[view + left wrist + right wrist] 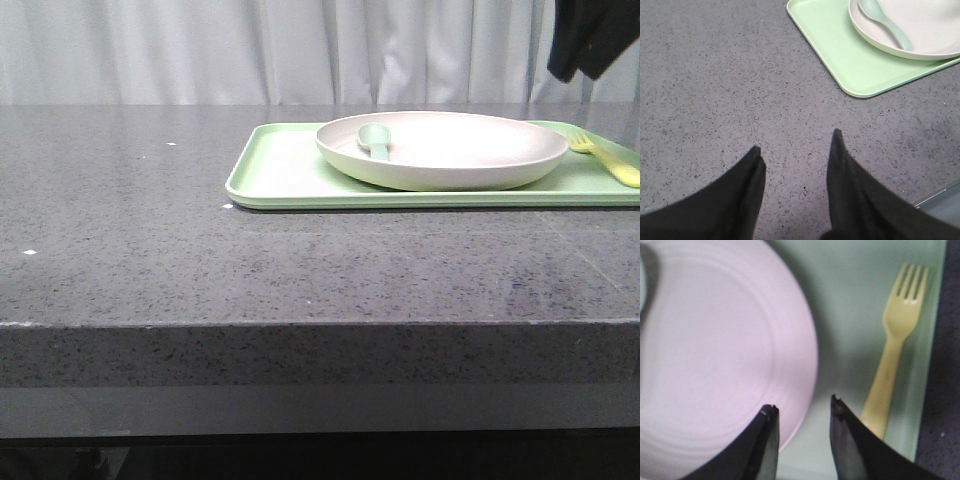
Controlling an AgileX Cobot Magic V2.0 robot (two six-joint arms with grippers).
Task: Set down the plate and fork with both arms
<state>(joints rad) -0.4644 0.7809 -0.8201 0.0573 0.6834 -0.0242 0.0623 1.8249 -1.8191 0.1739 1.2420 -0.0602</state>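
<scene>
Your dark grey speckled stone tabletop (120, 220) carries a flat light green rectangular plastic tray (285, 170) toward its far right. On that tray sits the large round off-white matte plate (440, 150), with a pale teal-green plastic spoon (375, 140) resting in its left side. The small pale yellow plastic fork (605, 158) lies on the tray just right of the plate, tines pointing far. Your right end effector (802, 412) hangs above the plate's right rim, jaws apart and gripping nothing. Your left end effector (797, 140) hovers over bare tabletop left of the tray, parted and empty
</scene>
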